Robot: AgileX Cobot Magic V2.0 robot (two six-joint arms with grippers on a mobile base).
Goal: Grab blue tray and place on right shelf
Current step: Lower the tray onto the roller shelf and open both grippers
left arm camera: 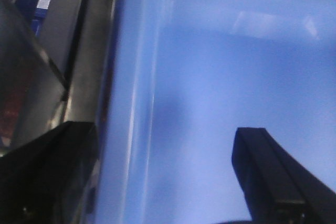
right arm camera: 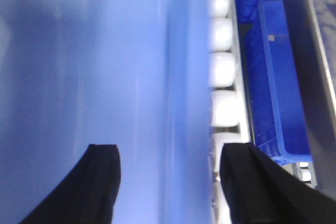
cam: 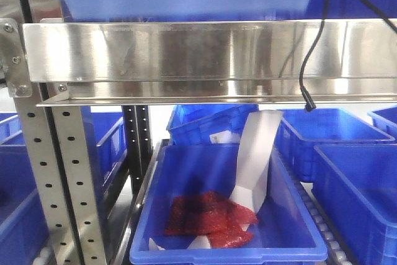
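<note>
From the left wrist view, the left gripper (left arm camera: 168, 177) has its black fingers (left arm camera: 273, 177) set wide, one inside and one outside the side wall of the wide, shallow, glossy periwinkle-blue plastic tray (left arm camera: 226, 87); whether they touch it I cannot tell. The right gripper (right arm camera: 169, 187) likewise straddles the tray's opposite wall (right arm camera: 105, 77), fingers (right arm camera: 100, 182) apart, beside a row of white rollers (right arm camera: 223, 69) (a deep dark-blue bin (right arm camera: 275, 77) lies beyond). In the front view a deep blue bin (cam: 226, 206) holds red mesh (cam: 214, 215) and a white sleeve (cam: 257, 156). Above it, behind the shiny stainless-steel front rail of the metal rack shelf (cam: 205, 51), sits the tray (cam: 186, 1).
</note>
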